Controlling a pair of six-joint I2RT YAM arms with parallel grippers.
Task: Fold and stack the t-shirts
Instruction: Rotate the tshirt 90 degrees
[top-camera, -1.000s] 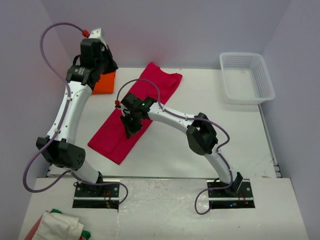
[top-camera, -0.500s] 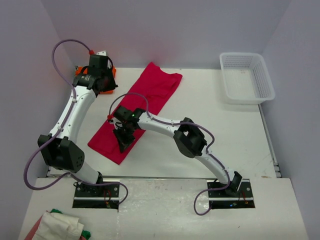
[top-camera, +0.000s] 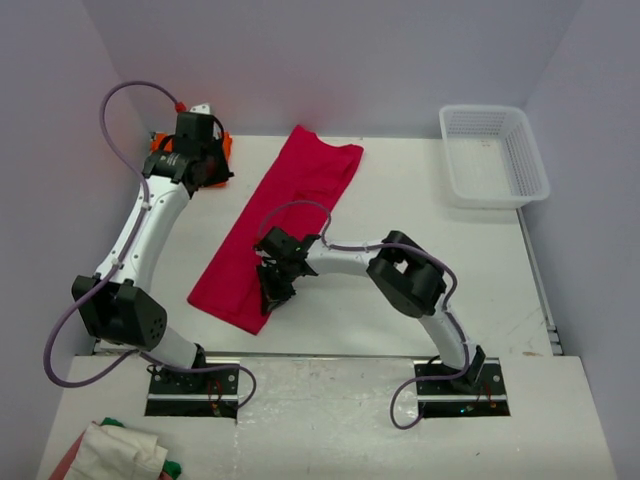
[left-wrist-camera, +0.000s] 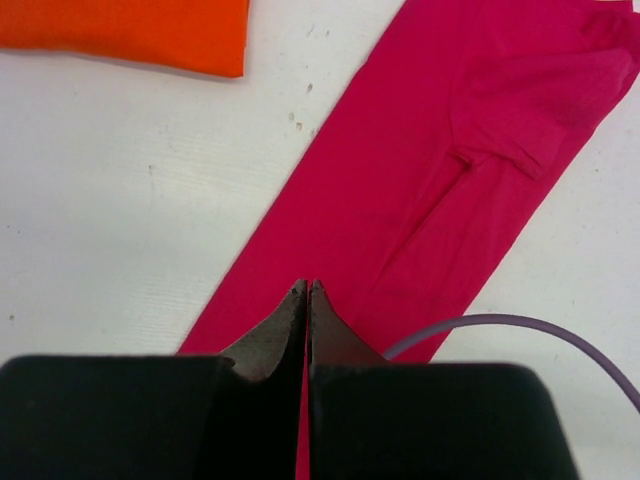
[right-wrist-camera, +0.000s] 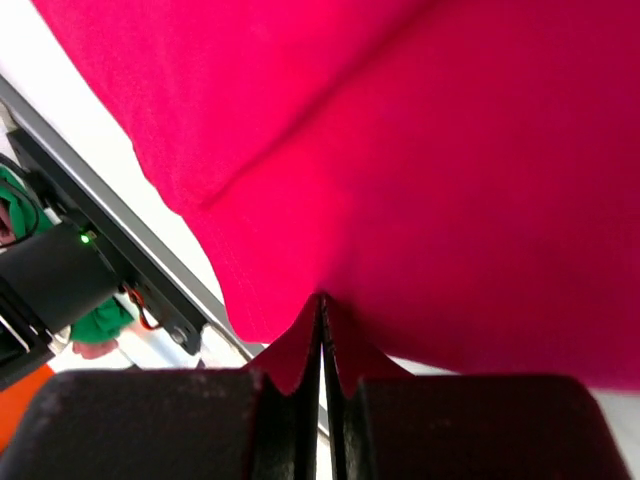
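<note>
The crimson-red t-shirt (top-camera: 290, 210) lies as a long folded strip, running diagonally from the back middle to the near left of the table. My right gripper (top-camera: 271, 293) is at its near end, shut on the cloth edge; the right wrist view shows red cloth (right-wrist-camera: 450, 150) pinched at the fingertips (right-wrist-camera: 322, 300). The orange t-shirt (top-camera: 158, 142) lies folded at the back left corner, mostly hidden under my left arm. My left gripper (top-camera: 205, 168) hangs above it, shut and empty. The left wrist view shows the shut gripper (left-wrist-camera: 305, 290), the orange shirt (left-wrist-camera: 130, 30) and the red shirt (left-wrist-camera: 450, 170) below.
A white mesh basket (top-camera: 490, 198) stands at the back right. A pile of white, red and green cloth (top-camera: 115, 455) lies off the table at the near left. Grey walls close in the left, back and right sides.
My right gripper has moved right and nearer, dragging the red shirt's near end with it, so the strip lies steeper. My left arm came down over the orange shirt, then stayed.
</note>
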